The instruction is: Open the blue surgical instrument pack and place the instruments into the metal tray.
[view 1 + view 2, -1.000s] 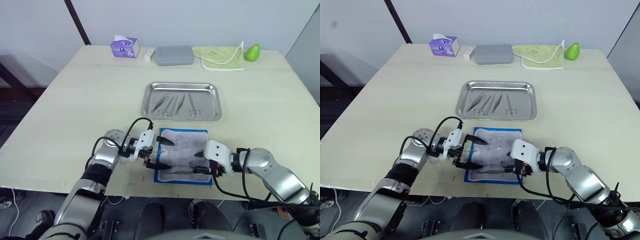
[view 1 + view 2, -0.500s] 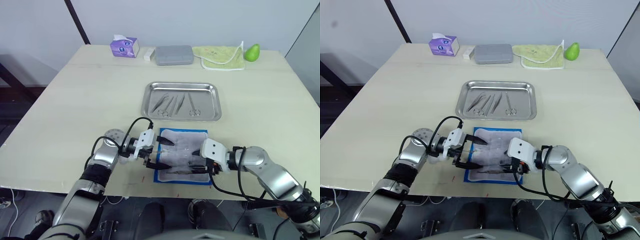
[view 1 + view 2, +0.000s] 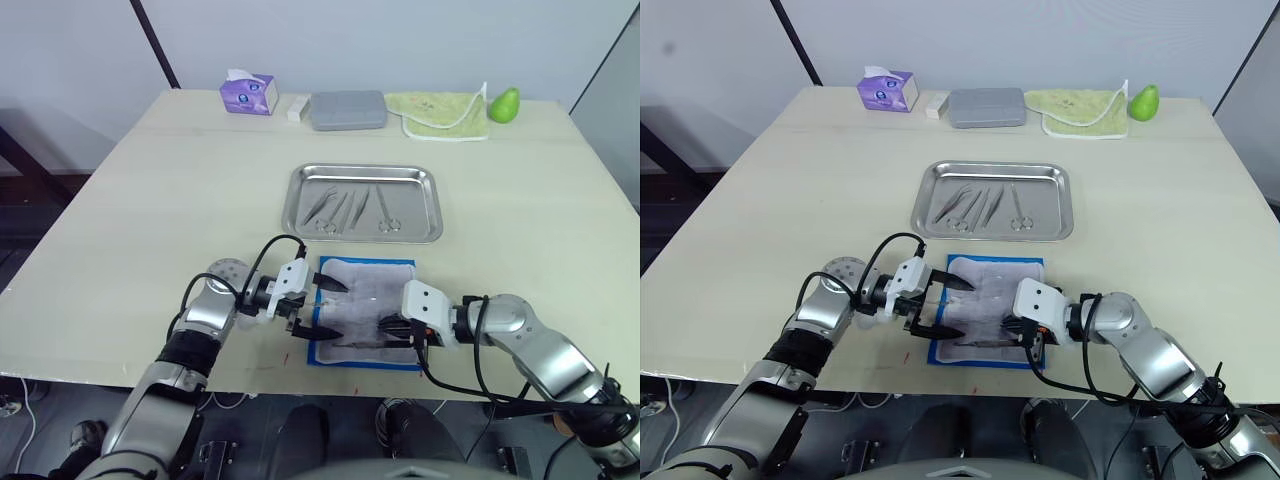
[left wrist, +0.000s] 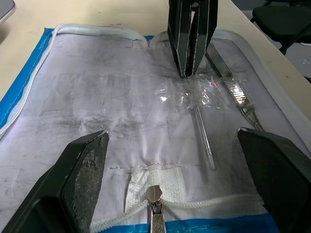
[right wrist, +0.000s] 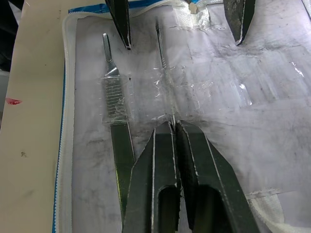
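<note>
Blue surgical instrument pack (image 3: 366,312) lies open at the table's near edge, lining up. My left pincer (image 3: 322,306) is spread wide over its left part. My right pincer (image 5: 173,127) is pressed together, tips on a thin probe (image 4: 204,138); a scalpel (image 5: 118,126) lies just beside. Metal tray (image 3: 430,205), mid-table, holds several instruments (image 3: 350,211).

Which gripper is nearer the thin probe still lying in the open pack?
Right. The right gripper is shut at one end of the thin probe; the left gripper is open, straddling its other end.

Blue-bordered, white-grey lined pack (image 3: 365,300); shiny silver tray (image 3: 365,228); purple tissue box (image 3: 249,95).
</note>
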Available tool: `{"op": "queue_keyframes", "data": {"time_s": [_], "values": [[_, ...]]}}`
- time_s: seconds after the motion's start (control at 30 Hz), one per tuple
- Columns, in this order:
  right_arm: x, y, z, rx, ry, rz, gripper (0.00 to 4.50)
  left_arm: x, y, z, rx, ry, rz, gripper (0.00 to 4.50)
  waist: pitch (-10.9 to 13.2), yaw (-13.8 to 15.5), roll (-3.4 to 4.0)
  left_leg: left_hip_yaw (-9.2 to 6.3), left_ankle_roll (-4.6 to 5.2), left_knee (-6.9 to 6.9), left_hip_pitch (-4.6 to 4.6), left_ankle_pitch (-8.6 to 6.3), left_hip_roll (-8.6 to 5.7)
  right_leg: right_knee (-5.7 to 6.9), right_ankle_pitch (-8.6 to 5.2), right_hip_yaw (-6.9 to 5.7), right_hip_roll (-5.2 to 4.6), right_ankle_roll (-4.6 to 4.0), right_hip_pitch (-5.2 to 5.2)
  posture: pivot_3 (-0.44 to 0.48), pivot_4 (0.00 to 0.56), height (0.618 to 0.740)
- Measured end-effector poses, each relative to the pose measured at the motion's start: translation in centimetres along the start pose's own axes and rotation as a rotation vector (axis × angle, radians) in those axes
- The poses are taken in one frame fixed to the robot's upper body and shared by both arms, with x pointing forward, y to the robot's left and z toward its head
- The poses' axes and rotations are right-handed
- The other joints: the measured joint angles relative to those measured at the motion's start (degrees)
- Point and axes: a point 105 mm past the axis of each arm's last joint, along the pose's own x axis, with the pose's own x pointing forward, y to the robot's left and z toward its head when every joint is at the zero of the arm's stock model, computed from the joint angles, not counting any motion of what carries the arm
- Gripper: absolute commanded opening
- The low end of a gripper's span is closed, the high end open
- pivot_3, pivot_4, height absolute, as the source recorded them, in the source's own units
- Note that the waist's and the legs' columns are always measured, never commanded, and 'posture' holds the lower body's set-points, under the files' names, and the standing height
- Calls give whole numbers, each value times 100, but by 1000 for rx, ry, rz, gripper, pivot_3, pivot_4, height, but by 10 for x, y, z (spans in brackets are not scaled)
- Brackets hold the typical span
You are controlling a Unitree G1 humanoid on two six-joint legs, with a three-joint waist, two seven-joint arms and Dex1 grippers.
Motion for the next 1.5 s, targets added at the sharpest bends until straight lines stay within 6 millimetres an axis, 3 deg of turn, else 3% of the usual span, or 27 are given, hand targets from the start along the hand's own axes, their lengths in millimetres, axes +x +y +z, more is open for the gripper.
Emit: {"op": "queue_keyframes", "data": {"time_s": [0.67,0.87,1.17,1.5], "values": [[-13,-10,32,-54,77,50,187,0,0,0,0,0,1,4500,6,8,-3,5,0,-1,-19,0,0,2,11,4,-3,-18,-23,0,150,740],[-11,0,21,23,76,87,2941,0,0,0,0,-1,2,4500,7,8,-5,5,0,-1,-21,0,-1,2,10,5,-5,-15,-23,0,150,740],[-5,0,5,2,29,45,2941,0,0,-1,0,-1,2,4500,7,6,-6,7,0,-1,-20,0,-2,2,2,5,-4,1,-23,0,150,740],[-2,-6,2,-25,-23,23,2941,0,0,-1,-2,0,3,4500,6,4,-6,11,0,1,-14,0,-1,4,2,10,-2,3,-22,0,150,740]]}}
